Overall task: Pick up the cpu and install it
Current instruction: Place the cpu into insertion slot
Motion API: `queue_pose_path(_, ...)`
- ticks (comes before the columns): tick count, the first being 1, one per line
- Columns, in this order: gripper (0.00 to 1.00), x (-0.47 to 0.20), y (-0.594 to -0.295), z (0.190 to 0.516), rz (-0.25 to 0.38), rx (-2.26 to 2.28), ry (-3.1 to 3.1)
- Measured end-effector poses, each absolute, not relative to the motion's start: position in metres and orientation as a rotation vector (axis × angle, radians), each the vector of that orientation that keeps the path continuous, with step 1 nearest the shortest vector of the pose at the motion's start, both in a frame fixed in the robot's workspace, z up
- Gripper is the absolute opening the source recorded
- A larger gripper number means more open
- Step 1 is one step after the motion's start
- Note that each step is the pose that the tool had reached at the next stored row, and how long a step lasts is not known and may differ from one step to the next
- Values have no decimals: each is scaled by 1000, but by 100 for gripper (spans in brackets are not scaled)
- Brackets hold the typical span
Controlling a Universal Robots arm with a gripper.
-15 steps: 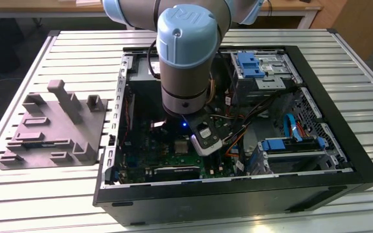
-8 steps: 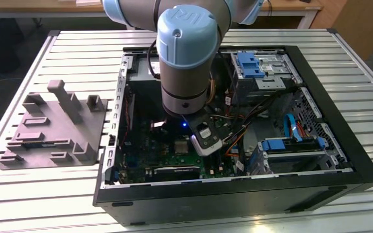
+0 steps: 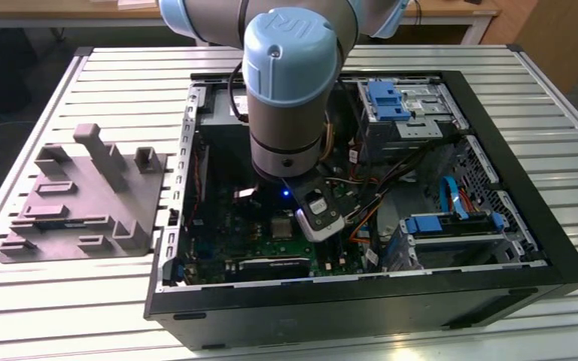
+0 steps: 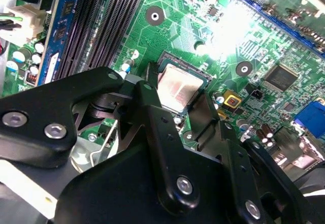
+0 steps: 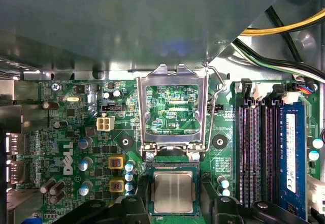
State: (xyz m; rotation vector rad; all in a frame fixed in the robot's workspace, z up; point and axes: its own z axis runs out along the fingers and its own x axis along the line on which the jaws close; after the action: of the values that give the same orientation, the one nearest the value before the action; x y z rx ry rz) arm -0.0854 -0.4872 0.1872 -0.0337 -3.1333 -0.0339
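The cpu (image 5: 173,192), a small square chip with a silvery top, lies in its socket on the green motherboard (image 5: 76,132), inside the open computer case (image 3: 369,304). In the second wrist view the cpu (image 4: 177,87) sits between my black fingers (image 4: 152,89). My gripper (image 5: 175,206) hangs directly over it, open, with a finger on each side of the socket's frame and a little space to the chip. The socket's metal load plate (image 5: 175,107) is swung up and open beyond the chip. The arm (image 3: 289,98) reaches down into the case.
A grey moulded tray (image 3: 78,203) with upright posts lies on the slatted table at the exterior view's left. Memory slots (image 5: 254,153) run beside the socket. Loose cables (image 5: 284,28) and blue drive brackets (image 3: 384,98) crowd the case's right side.
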Motion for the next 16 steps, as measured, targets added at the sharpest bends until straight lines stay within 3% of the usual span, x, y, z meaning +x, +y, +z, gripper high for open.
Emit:
queue_pose_path(7,49,-85,-487,187,-35,-34,-3134)
queue_pose_path(8,56,-85,-487,187,-35,-34,-3134)
queue_pose_path(16,56,-85,-487,191,-35,-34,-3133)
